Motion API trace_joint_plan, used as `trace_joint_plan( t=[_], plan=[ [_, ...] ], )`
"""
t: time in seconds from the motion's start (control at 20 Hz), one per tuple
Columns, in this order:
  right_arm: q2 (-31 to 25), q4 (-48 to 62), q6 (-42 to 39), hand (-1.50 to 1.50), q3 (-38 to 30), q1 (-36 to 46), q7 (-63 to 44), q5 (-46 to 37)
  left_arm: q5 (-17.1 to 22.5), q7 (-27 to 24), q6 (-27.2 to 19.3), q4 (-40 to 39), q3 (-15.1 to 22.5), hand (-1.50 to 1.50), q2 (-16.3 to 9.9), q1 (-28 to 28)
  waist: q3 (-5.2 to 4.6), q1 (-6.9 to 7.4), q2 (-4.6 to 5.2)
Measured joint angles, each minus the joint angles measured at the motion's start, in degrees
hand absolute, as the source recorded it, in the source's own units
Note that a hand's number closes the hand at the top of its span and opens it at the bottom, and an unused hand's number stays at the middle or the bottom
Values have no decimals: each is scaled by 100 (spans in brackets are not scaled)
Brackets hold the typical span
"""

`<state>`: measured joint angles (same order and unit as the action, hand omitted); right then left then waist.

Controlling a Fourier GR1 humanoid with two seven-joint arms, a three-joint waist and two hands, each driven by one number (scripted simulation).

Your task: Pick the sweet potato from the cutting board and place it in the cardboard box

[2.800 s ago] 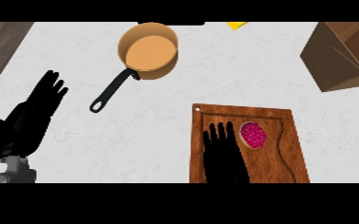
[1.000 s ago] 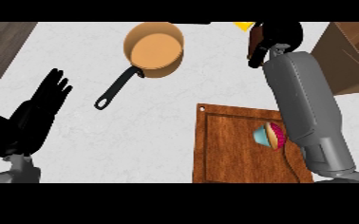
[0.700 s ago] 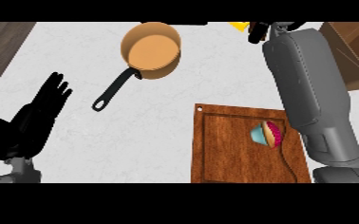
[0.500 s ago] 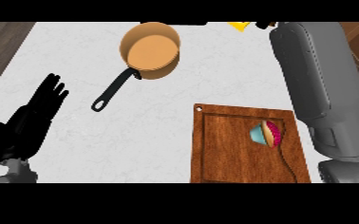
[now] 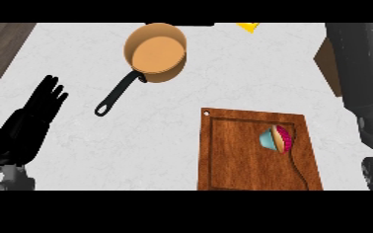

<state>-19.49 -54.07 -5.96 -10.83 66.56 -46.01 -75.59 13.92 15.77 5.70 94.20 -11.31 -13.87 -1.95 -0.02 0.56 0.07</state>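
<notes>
On the wooden cutting board at the lower right lies a small round thing, magenta on top, teal beneath, tipped on its side. I see nothing else on the board that could be the sweet potato. A brown corner of the cardboard box shows at the right edge, mostly hidden behind my right forearm. That forearm runs up the right edge and its hand is out of the view. My left hand rests open at the left edge, fingers up.
A copper pan with a black handle sits at the top centre of the white counter. A yellow object peeks in at the top edge. A dark wooden strip lies at the top left corner.
My right arm has swung up and to the right, and its hand has left the view at the top. The round thing stays tipped on the board. The left hand is still.
</notes>
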Motion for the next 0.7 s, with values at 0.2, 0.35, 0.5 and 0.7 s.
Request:
trace_joint_plan(
  t=[0.2,0.35,0.5,0.7],
  plan=[
    [-408,275,-74,150,-122,-77,343,84,23,-43,75,-137,-56,0,-33,-70,0,-6,4],
    [-659,568,158,150,-251,-154,680,168,-41,-69,52,-147,-22,0,11,-84,1,5,10],
    [-829,839,512,150,-349,-286,1009,237,-113,-94,9,-173,34,0,79,-148,2,11,15],
    [-1019,1268,935,150,-484,-474,1449,342,-86,52,-1,12,41,0,91,-89,3,37,18]
  ],
)
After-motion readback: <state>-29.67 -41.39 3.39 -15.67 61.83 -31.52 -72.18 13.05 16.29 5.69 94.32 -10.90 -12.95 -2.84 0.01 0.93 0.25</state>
